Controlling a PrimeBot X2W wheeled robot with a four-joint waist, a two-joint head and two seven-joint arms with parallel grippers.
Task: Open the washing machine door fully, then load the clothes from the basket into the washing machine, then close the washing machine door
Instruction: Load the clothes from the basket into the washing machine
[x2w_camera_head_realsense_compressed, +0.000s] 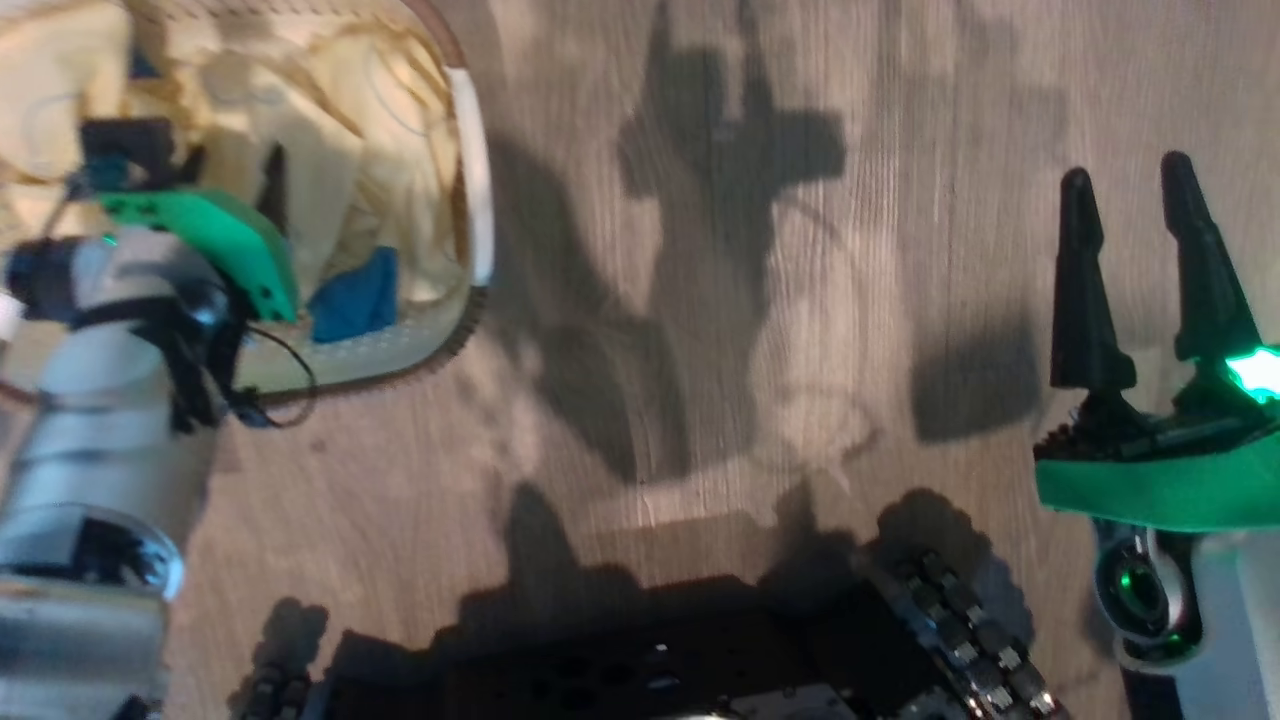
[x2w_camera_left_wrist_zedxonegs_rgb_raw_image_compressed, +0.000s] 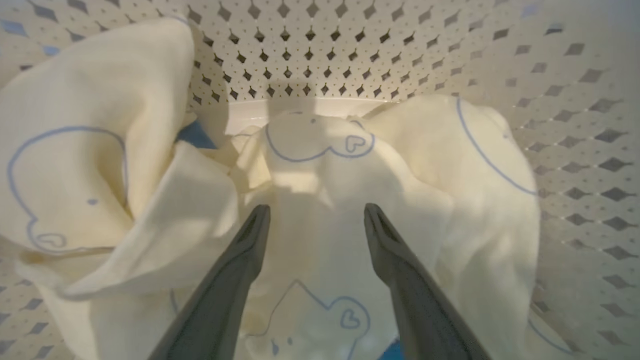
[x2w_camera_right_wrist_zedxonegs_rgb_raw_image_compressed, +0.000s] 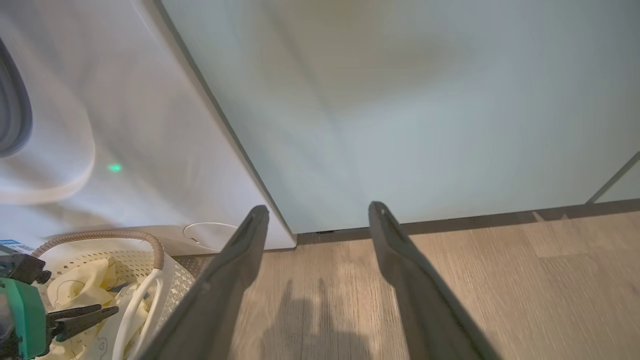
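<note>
The cream basket (x2w_camera_head_realsense_compressed: 478, 200) stands on the floor at the upper left, holding pale yellow clothes (x2w_camera_head_realsense_compressed: 370, 170) and a small blue piece (x2w_camera_head_realsense_compressed: 355, 300). My left gripper (x2w_camera_head_realsense_compressed: 235, 175) reaches down into it. In the left wrist view that gripper (x2w_camera_left_wrist_zedxonegs_rgb_raw_image_compressed: 316, 210) is open just above a yellow cloth with blue line prints (x2w_camera_left_wrist_zedxonegs_rgb_raw_image_compressed: 320, 165), nothing between its fingers, and the perforated basket wall (x2w_camera_left_wrist_zedxonegs_rgb_raw_image_compressed: 320, 50) rises behind. My right gripper (x2w_camera_head_realsense_compressed: 1125, 185) hangs open over bare floor at the right. The right wrist view shows the washing machine (x2w_camera_right_wrist_zedxonegs_rgb_raw_image_compressed: 130, 125) with the grey ring of its drum mouth (x2w_camera_right_wrist_zedxonegs_rgb_raw_image_compressed: 12, 110). The washing machine door is out of view.
A pale green cabinet (x2w_camera_right_wrist_zedxonegs_rgb_raw_image_compressed: 400, 100) stands right of the washer, with wooden floor (x2w_camera_right_wrist_zedxonegs_rgb_raw_image_compressed: 500, 280) in front of it. The basket rim (x2w_camera_right_wrist_zedxonegs_rgb_raw_image_compressed: 100, 235) sits against the washer's foot. My dark wheeled base (x2w_camera_head_realsense_compressed: 650, 660) lies along the bottom of the head view.
</note>
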